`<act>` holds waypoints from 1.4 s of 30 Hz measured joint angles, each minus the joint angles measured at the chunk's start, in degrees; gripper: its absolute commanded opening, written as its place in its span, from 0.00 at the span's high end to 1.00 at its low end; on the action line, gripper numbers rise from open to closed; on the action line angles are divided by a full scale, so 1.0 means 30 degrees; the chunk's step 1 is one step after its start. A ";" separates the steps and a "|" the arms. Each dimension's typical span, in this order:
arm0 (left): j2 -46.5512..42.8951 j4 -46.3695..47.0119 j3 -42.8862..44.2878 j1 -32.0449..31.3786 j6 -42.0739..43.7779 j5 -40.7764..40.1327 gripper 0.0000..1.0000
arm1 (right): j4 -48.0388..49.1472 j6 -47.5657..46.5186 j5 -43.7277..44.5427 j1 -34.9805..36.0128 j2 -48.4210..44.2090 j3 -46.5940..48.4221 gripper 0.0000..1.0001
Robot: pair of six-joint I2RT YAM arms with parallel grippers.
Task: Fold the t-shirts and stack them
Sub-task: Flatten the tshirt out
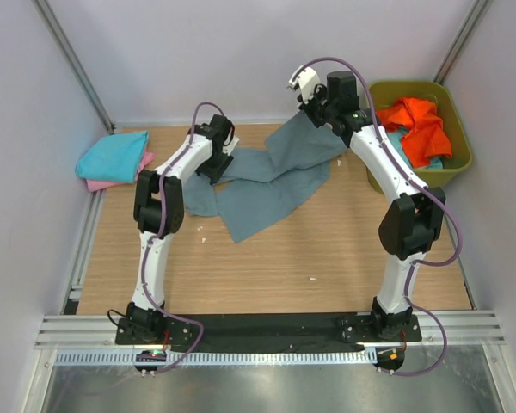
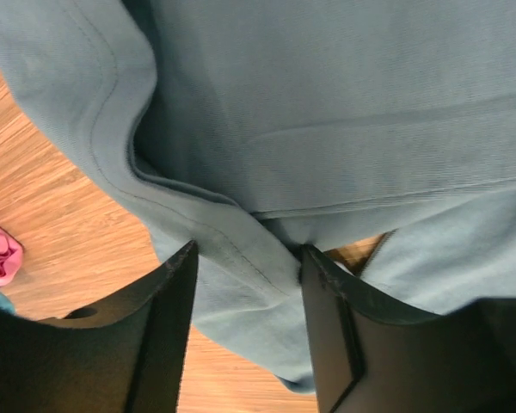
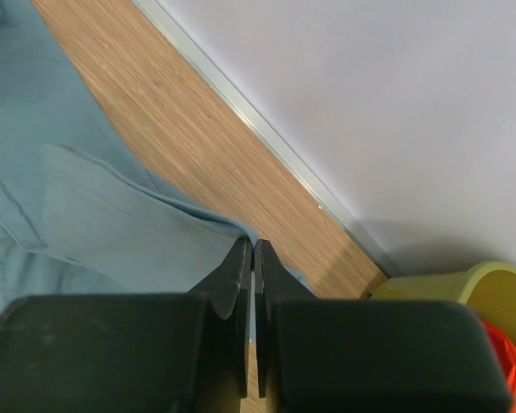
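Note:
The grey-blue t-shirt [image 1: 267, 194] lies crumpled on the wooden table toward the back. My left gripper [image 1: 217, 163] hangs over its left end, open, its jaws straddling a hemmed fold of the shirt [image 2: 344, 103]; the gripper also shows in the left wrist view [image 2: 248, 254]. My right gripper [image 1: 314, 116] is shut on the shirt's far right edge [image 3: 86, 215], with the cloth pinched at the tips [image 3: 251, 243]. A turquoise t-shirt [image 1: 112, 155] lies on a pink one [image 1: 99, 183] at the far left. An orange t-shirt [image 1: 421, 127] sits over a light blue one [image 1: 396, 142] in the tub.
The olive-green tub [image 1: 460, 163] stands at the back right, close to my right arm; its rim shows in the right wrist view [image 3: 490, 284]. White walls close in the back and sides. A metal rail [image 1: 82, 249] runs along the table's left edge.

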 measured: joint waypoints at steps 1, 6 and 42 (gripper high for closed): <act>0.0022 0.0007 0.0000 0.0066 -0.0015 -0.0051 0.50 | 0.0000 0.0000 0.0000 0.0000 0.0000 0.0000 0.99; 0.0066 0.0007 0.0000 0.0372 -0.0022 -0.0168 0.59 | 0.0007 0.0007 0.0007 0.0000 0.0000 -0.0007 0.99; -1.3551 -0.1690 -1.0564 0.3534 0.4255 -0.1843 0.39 | -0.0619 0.0991 0.3067 -0.0051 -0.6149 -0.3679 0.99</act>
